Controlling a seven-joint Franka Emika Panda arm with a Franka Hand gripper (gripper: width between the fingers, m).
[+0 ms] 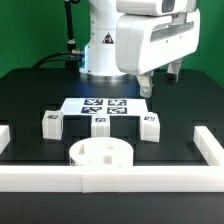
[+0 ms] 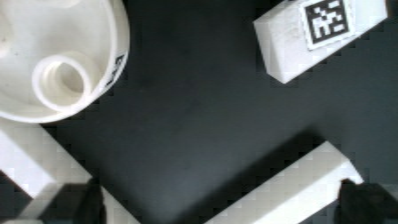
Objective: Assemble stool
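Note:
The white round seat disc (image 1: 103, 157) with holes lies on the black table near the front bar. It also shows in the wrist view (image 2: 45, 60). Three short white legs with tags stand in a row behind it: one on the exterior view's left (image 1: 52, 122), one in the middle (image 1: 100, 125) and one on the right (image 1: 150, 125). One leg (image 2: 320, 35) shows in the wrist view. My gripper (image 1: 161, 78) hangs high above the table, in front of and above the right leg. It is open and empty, its dark fingertips (image 2: 356, 200) spread wide apart around the gripper's middle (image 2: 214, 212).
The marker board (image 1: 105, 104) lies flat behind the legs. Long white border bars run along the front (image 1: 110, 181), the exterior view's left (image 1: 6, 140) and right (image 1: 208, 148). A bar (image 2: 294, 180) also shows in the wrist view. The robot's base stands at the back.

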